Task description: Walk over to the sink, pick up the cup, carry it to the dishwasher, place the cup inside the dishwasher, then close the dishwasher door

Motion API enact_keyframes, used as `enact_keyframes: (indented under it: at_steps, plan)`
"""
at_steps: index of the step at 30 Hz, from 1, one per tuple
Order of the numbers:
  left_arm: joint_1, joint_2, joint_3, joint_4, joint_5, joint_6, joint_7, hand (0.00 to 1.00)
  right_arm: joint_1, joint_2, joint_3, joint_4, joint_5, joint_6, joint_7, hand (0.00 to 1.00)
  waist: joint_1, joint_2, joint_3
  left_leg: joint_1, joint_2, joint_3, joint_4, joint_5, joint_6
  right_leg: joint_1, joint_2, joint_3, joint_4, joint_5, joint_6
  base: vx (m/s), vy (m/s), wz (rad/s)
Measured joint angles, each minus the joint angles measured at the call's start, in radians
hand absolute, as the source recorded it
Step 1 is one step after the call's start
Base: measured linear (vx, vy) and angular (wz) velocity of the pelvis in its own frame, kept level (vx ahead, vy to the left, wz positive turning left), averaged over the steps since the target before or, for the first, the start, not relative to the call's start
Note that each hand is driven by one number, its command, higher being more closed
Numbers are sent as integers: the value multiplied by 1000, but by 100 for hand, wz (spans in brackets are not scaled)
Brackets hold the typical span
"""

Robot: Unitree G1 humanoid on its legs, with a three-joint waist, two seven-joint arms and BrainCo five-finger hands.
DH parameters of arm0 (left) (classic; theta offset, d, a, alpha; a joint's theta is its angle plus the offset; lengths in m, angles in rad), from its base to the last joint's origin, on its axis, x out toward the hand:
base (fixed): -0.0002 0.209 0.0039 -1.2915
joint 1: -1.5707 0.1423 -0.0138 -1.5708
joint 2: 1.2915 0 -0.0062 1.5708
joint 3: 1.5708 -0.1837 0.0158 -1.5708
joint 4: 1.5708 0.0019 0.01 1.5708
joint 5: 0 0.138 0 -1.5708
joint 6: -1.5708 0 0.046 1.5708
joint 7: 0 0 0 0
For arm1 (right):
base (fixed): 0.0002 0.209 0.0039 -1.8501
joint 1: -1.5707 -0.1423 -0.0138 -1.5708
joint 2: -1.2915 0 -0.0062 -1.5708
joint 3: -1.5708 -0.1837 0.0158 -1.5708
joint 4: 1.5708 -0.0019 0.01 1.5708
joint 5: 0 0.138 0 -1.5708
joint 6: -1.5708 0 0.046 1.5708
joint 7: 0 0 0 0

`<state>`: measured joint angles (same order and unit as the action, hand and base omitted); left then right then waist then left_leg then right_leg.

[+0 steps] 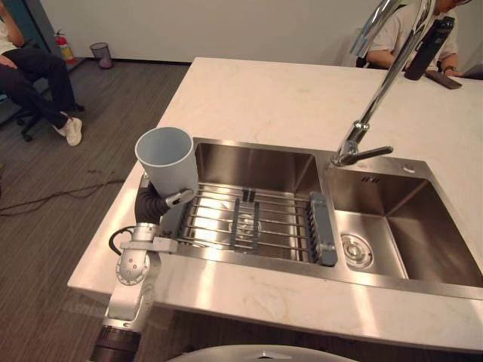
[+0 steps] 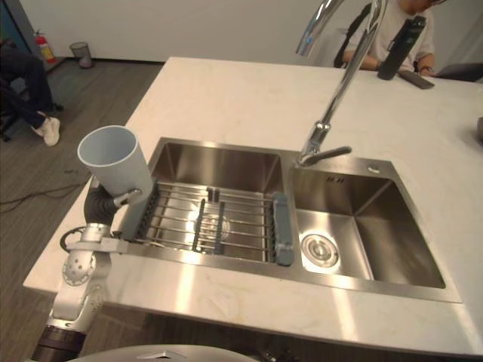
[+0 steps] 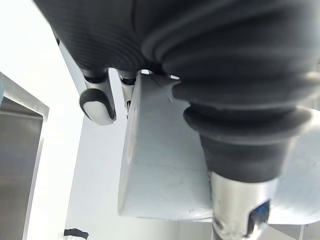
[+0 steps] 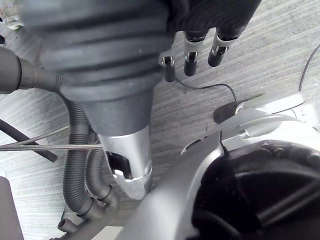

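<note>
A pale blue cup (image 1: 166, 158) stands upright, mouth up, held just above the left rim of the steel sink (image 1: 256, 162). My left hand (image 1: 151, 202) is shut on it from below and behind, one finger showing across its lower side. In the left wrist view the cup (image 3: 160, 170) lies against the palm with the fingers (image 3: 97, 102) curled round its wall. My right hand (image 4: 190, 55) hangs over the grey floor, fingers relaxed and holding nothing.
A wire rack (image 1: 249, 219) lies across the left basin, and a tall faucet (image 1: 370, 98) rises between the two basins. A black bottle (image 1: 429, 47) stands by a person seated at the counter's far side. Another person (image 1: 34, 83) sits at the far left, near a bin (image 1: 100, 54).
</note>
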<state>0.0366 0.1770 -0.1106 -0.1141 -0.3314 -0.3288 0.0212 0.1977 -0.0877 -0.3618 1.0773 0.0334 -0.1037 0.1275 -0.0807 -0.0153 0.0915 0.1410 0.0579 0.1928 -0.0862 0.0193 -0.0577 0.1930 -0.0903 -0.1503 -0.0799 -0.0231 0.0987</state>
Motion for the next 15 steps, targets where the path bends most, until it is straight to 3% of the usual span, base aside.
enact_keyframes:
  at_steps: [4, 8, 12, 15]
  plan:
    - [0, -8, 19, -24, -4, 0, 2, 100, -4, -2, -2, -1, 7, -1, 5, 0, -4, 0, 0, -2, 8, 26, 6, -6, -3, -26, 8, 40, -6, 8, -12, -4, -7, -24]
    - [-8, -42, 31, -30, -20, 0, 6, 100, 42, -3, -4, -1, 75, 1, 45, 0, -33, 1, -1, -4, 7, 4, 7, -6, -3, -18, 7, 6, -6, 5, -7, 8, -33, 8]
    - [-2, -46, 34, -30, -19, 0, 45, 100, 67, -8, -3, -1, 97, -5, 75, 0, -26, 7, -3, -4, 7, -31, 7, -2, -2, 1, 7, -113, -7, 4, -6, -16, -43, 27]
    - [40, -84, 32, -75, -16, 34, 91, 100, 52, -28, 1, 22, -29, -65, 45, 0, 2, 13, 2, -86, -16, -116, 68, 4, 1, 7, -9, -226, 28, -16, -7, -54, -43, 97]
